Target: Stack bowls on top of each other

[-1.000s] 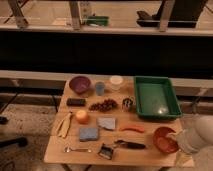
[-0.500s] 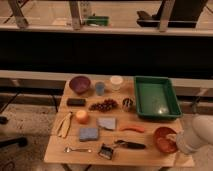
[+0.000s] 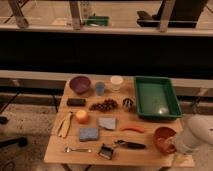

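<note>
We see the gripper (image 3: 174,145) at the red bowl (image 3: 164,138), near right, presumably to carry it onto the far-left purple bowl (image 3: 79,84); its grip we cannot tell.

We find the far bowl (image 3: 80,83) at the worktop's (image 3: 55,150) back left, with the cup (image 3: 100,88) just to its right. The tray (image 3: 156,97) fills the back right. In front of it sits the near bowl (image 3: 161,136), with the pincer (image 3: 173,145) at that bowl's right edge.
</note>
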Motion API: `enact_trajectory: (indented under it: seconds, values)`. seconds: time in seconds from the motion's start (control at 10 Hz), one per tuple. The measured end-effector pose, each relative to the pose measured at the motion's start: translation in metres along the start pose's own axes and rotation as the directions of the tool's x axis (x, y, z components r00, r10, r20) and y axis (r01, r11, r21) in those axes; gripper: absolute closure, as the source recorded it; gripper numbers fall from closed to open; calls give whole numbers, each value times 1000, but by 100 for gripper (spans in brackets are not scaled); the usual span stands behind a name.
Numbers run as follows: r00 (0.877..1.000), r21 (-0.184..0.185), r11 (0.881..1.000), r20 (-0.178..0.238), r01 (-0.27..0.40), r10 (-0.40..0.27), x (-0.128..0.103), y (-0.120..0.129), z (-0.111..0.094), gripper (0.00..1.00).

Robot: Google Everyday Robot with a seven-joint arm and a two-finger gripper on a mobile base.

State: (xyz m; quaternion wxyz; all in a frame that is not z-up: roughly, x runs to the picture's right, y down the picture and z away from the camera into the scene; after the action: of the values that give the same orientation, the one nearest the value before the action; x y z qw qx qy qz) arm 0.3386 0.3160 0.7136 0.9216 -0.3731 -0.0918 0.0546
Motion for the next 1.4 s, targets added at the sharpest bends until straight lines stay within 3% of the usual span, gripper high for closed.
enact_trajectory:
  seconds: [0.1, 0.2, 0.5, 0.7, 1.1, 1.2, 1.4]
  values:
    - [1000, 1, 1000, 4, -7, 7, 2, 0, 1, 62]
    - [1000, 26, 1000, 17, -2, 2, 1, -8, 1, 76]
    - [999, 123, 992, 42, 3, -8, -5, -21, -20, 99]
    - [998, 186, 982, 59, 15, -27, -16, -30, -40, 100]
    - [994, 309, 948, 43, 80, -98, -49, -38, -123, 100]
    - [991, 349, 931, 37, 109, -130, -64, -40, -155, 100]
    - [983, 398, 905, 33, 153, -181, -85, -39, -191, 100]
